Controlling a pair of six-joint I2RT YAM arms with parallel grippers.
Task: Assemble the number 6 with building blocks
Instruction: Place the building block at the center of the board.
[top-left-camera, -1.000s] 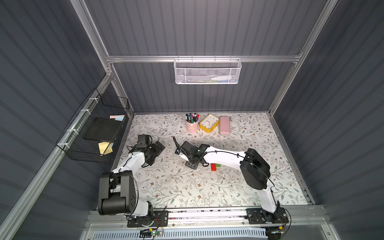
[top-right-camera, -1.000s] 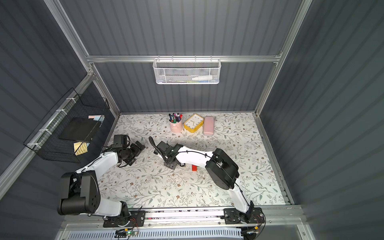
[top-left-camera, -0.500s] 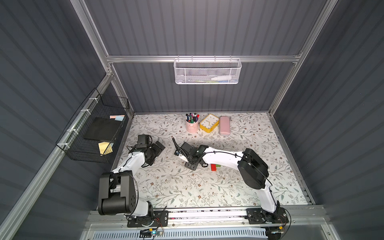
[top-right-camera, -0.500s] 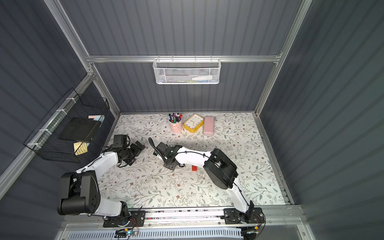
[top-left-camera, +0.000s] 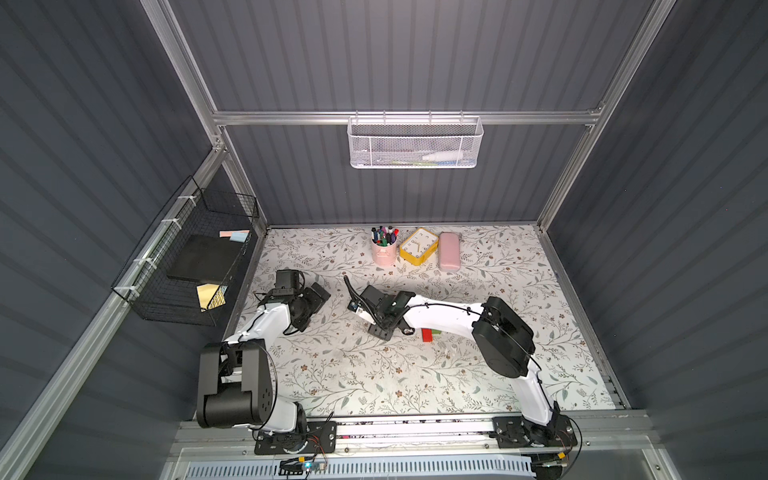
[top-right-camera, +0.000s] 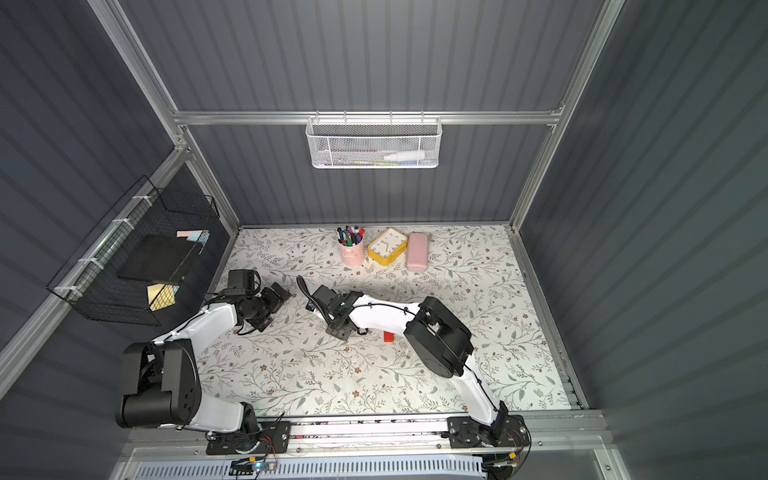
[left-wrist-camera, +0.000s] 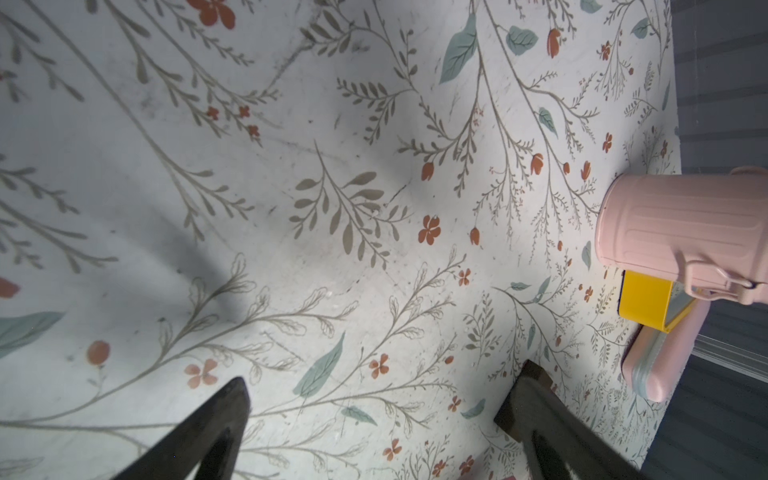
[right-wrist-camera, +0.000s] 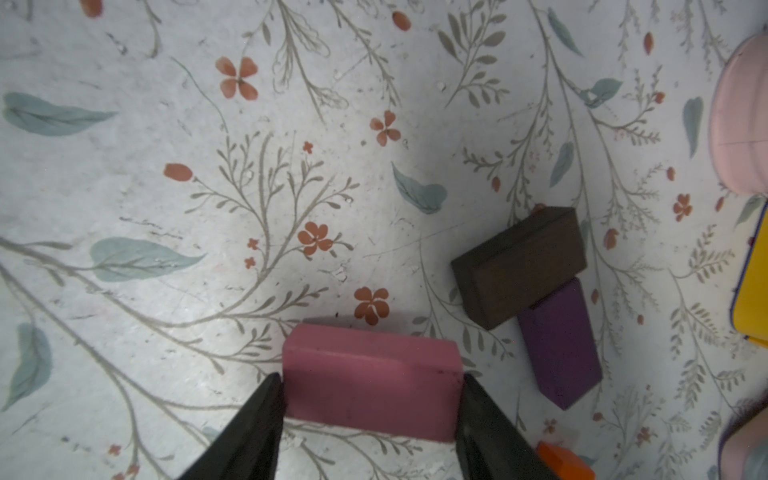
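In the right wrist view my right gripper (right-wrist-camera: 372, 386) is shut on a pink block (right-wrist-camera: 365, 361), gripping its two short ends just over the floral mat. Beyond it a dark brown block (right-wrist-camera: 519, 266) lies slanted with a purple block (right-wrist-camera: 559, 345) touching its end. An orange block's corner (right-wrist-camera: 563, 461) peeks in beside one finger. In both top views the right gripper (top-left-camera: 376, 316) (top-right-camera: 336, 316) reaches to mid-table and a red block (top-left-camera: 427, 335) (top-right-camera: 389, 336) shows beside its forearm. My left gripper (left-wrist-camera: 380, 390) (top-left-camera: 316, 299) hangs open over bare mat. No number 6 figure is in view.
A pink pen cup (top-left-camera: 383, 251), a yellow clock (top-left-camera: 419, 246) and a pale pink case (top-left-camera: 449, 251) stand along the back wall. A black wire basket (top-left-camera: 187, 270) hangs on the left wall and a white mesh basket (top-left-camera: 415, 143) on the back wall.
The right arm has drifted slightly to the left with the pink block still in its jaws. The left arm has not moved.
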